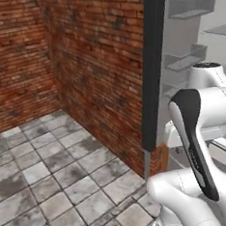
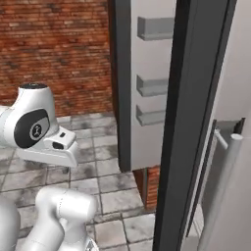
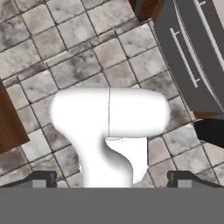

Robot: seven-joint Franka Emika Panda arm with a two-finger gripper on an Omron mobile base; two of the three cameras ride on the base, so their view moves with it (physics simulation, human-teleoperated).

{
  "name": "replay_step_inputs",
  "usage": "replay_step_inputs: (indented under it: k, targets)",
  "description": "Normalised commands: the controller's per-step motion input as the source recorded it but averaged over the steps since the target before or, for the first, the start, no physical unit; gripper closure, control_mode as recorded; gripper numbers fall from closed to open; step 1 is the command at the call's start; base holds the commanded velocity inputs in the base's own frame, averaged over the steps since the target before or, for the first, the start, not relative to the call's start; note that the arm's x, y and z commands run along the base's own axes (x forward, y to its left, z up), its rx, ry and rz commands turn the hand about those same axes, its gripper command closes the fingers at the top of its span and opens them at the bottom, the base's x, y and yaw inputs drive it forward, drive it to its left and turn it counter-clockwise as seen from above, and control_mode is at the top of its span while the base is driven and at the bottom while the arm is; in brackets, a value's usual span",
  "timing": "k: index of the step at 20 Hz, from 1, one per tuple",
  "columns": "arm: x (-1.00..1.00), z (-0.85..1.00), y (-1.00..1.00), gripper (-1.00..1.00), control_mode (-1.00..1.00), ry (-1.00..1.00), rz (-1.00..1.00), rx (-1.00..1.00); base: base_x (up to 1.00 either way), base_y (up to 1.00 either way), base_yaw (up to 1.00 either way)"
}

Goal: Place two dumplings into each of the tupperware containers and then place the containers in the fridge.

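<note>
The fridge (image 1: 152,68) stands with its dark-edged door swung open, and grey door shelves (image 1: 183,12) show on the pale inner side. The same door (image 2: 152,83) and its shelves rise just right of the arm in the right base view. My gripper (image 3: 111,180) points down at the tiled floor. Its fingertips (image 3: 43,179) stand far apart with nothing between them, so it is open. The dumplings and the tupperware containers are out of view.
Red brick walls (image 1: 42,53) close the corner to the left of the fridge, above a grey tiled floor (image 1: 48,179). A dark panel with a bar handle (image 3: 192,52) lies at the hand view's upper right. A brown wooden edge (image 3: 8,127) is at its left.
</note>
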Motion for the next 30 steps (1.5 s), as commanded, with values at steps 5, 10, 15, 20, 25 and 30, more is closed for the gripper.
replay_step_inputs:
  k: [5, 10, 15, 20, 25, 30]
  targets:
    - [0.00, 0.00, 0.00, -1.00, 1.00, 0.00, 0.00, 0.00, -0.16, 0.16, 0.99]
    - [0.00, 0.00, 0.00, -1.00, 1.00, 0.00, 0.00, 0.00, 0.68, 0.95, 0.20]
    - [0.00, 0.00, 0.00, -1.00, 1.00, 0.00, 0.00, 0.00, 1.00, 0.93, -0.08]
    - [0.00, 0.00, 0.00, -1.00, 1.00, 0.00, 0.00, 0.00, 1.00, 0.25, -0.12]
    - [0.00, 0.00, 0.00, -1.00, 1.00, 0.00, 0.00, 0.00, 1.00, -0.58, 0.03]
    - [0.00, 0.00, 0.00, -1.00, 1.00, 0.00, 0.00, 0.00, 1.00, -0.72, 0.05]
